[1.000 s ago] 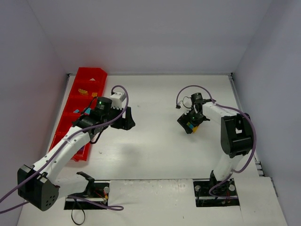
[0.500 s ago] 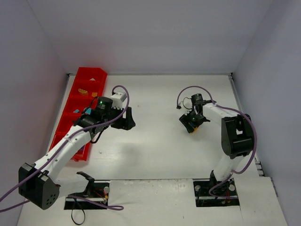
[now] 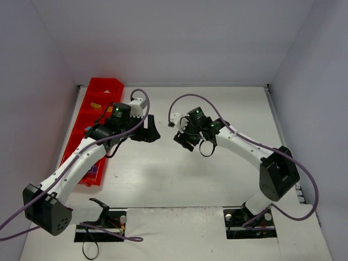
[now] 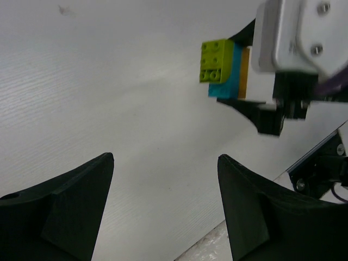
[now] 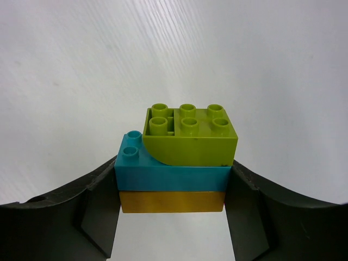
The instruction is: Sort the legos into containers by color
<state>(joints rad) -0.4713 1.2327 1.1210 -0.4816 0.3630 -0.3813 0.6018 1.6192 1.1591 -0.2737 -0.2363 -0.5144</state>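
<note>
My right gripper (image 3: 186, 139) is shut on a stack of three legos (image 5: 177, 164): a lime green brick on a teal brick on a yellow brick. The pads press the stack's two sides and hold it above the table. The stack (image 4: 223, 68) also shows in the left wrist view, upper right, facing my left gripper. My left gripper (image 3: 150, 131) is open and empty (image 4: 166, 159), a short gap to the left of the stack. The red tray (image 3: 106, 87) lies along the left edge, partly hidden by the left arm; yellow bricks (image 3: 97, 105) and a purple one (image 3: 93, 169) lie in it.
White walls close the table at the back and both sides. The left arm lies over the tray's middle compartments. The right arm (image 3: 244, 148) reaches across the middle of the table from its base at the near right.
My right arm has swung left across the table with the stack, from right of centre to just beside the left gripper. The left gripper has shifted slightly up and right.
</note>
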